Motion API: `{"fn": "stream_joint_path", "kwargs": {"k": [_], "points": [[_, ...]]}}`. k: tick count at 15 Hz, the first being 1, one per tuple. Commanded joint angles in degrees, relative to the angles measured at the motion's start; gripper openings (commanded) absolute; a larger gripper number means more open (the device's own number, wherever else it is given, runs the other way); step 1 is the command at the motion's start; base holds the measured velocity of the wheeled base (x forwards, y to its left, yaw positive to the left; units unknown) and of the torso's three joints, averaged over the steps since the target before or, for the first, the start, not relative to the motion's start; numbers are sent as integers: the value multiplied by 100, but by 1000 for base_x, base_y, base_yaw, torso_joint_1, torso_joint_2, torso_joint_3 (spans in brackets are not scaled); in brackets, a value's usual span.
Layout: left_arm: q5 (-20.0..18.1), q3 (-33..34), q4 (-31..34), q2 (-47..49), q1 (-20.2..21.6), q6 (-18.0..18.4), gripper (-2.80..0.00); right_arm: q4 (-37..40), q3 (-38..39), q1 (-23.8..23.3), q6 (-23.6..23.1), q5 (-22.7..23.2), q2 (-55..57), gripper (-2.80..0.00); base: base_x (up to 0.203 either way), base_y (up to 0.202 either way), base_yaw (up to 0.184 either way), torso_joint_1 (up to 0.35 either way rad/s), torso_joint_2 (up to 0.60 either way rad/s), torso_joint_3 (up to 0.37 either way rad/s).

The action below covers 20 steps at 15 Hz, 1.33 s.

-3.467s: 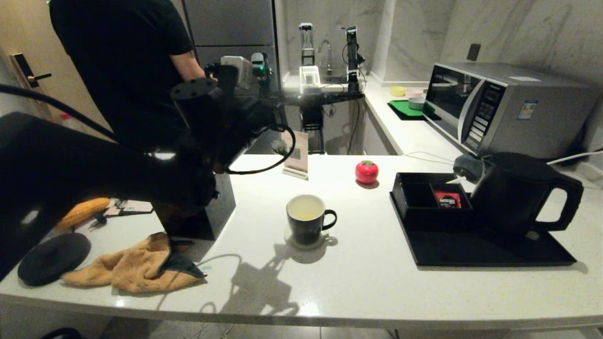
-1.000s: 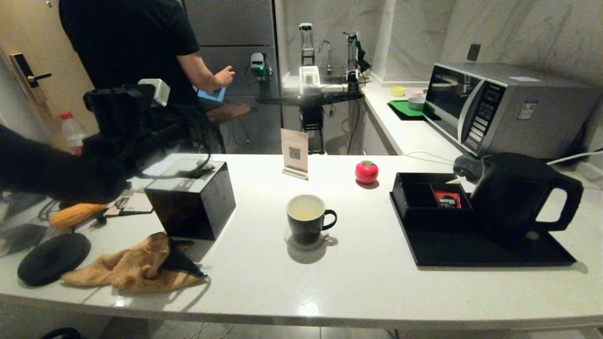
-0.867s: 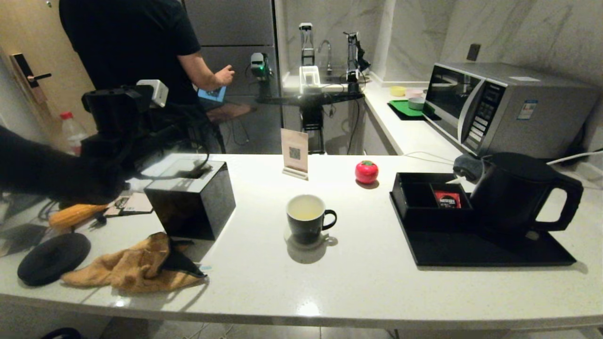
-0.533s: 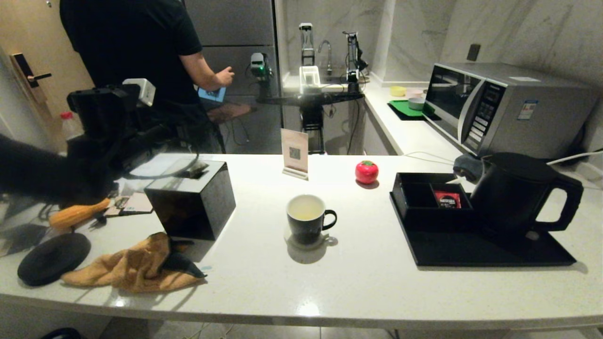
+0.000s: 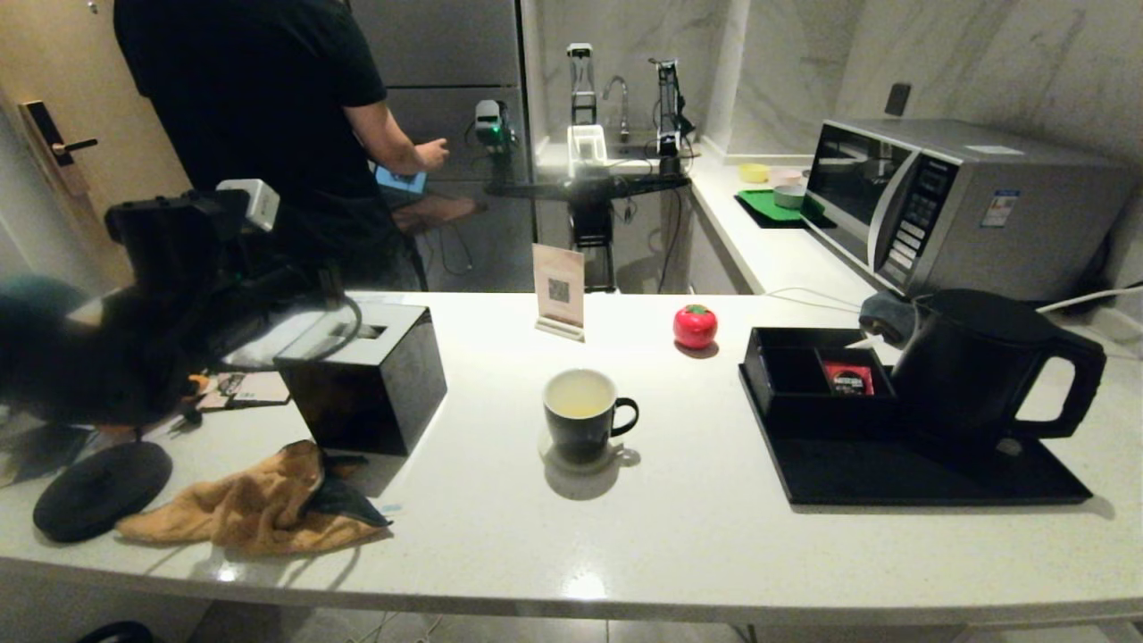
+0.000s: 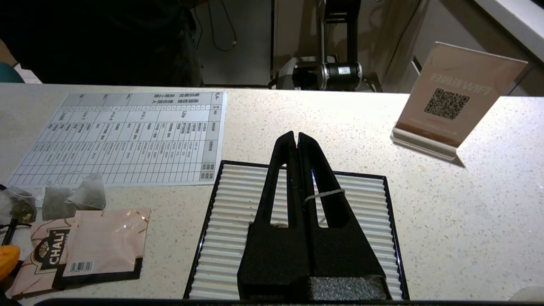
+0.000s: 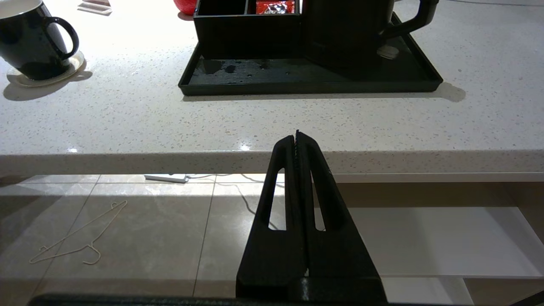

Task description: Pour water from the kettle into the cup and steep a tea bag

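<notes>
The black cup (image 5: 580, 420) stands mid-counter on a coaster, holding pale yellowish water (image 5: 579, 396); the right wrist view also shows the cup (image 7: 29, 42). At the right, the black kettle (image 5: 973, 366) stands on a black tray (image 5: 929, 478). My left gripper (image 6: 296, 135) is shut and empty, hovering over the black tissue box (image 6: 361, 212). Two small grey-green tea bags (image 6: 87, 196) lie on the counter left of that box, beside a pink sachet (image 6: 102, 242). My right gripper (image 7: 296, 134) is shut, parked below the counter's front edge.
The tissue box (image 5: 362, 375), an orange cloth (image 5: 241, 509) and a black round lid (image 5: 100, 489) fill the left side. A QR sign (image 5: 559, 290), a red tomato-shaped thing (image 5: 695, 326), a red sachet (image 5: 846, 378) and a microwave (image 5: 955, 205) stand further back. A person (image 5: 250, 116) stands behind.
My left arm has drawn back leftward and lower, away from the cup and past the tissue box. The cup, the kettle and the right arm have not moved.
</notes>
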<state>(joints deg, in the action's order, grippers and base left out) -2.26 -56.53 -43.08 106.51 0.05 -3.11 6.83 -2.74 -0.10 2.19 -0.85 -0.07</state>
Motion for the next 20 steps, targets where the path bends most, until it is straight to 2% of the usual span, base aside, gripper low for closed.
{"fn": "stream_joint_path", "kwargs": {"k": [1,20], "points": [[-7,58,-43,-2,-28,-6,-280,3,2,1,0,-3,7,-280,0,0,0,0,0,0],[-29,169,-51,362,-119,21,-280,3,2,1,0,-3,7,-280,0,0,0,0,0,0]]}}
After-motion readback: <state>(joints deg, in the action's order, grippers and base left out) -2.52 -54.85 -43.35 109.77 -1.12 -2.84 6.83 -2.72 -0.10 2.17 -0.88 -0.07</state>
